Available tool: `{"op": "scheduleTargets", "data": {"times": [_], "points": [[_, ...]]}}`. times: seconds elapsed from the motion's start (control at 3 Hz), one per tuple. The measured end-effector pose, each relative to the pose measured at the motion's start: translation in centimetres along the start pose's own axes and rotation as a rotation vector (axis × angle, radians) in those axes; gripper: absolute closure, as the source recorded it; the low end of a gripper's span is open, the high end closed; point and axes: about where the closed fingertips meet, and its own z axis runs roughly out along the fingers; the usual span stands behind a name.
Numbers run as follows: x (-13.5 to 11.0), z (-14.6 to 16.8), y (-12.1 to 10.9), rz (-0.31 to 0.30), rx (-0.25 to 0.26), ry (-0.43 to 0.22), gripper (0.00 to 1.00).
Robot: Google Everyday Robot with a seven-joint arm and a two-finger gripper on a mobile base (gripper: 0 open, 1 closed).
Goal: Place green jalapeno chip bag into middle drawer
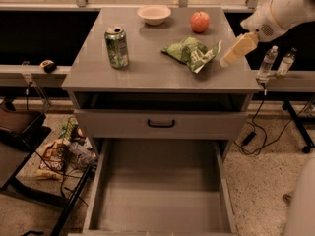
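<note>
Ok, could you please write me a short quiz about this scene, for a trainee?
1. True or false: the green jalapeno chip bag lies inside the middle drawer.
2. Where is the gripper? A) in the drawer B) over the right side of the cabinet top, just right of the bag C) down by the floor
3. Which object stands on the left part of the cabinet top?
Key: 1 false, the bag lies on the cabinet top; 2 B; 3 the green soda can.
</note>
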Motion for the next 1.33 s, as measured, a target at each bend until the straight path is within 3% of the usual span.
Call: {"op": "scheduleTargets", "data": {"times": [0.33,0.67,1.0,1.33], "points": [[0.8,5.2,-0.8,0.062,-0.030,0.075,0.00],[1.1,8.7,-0.5,0.107,-0.054,0.115,0.19],[-1.9,9.1,-0.6,0.079,-0.035,0.093,0.50],[-5.9,6.8,-0.5,-0.009,0.006,0.072,0.73]]}}
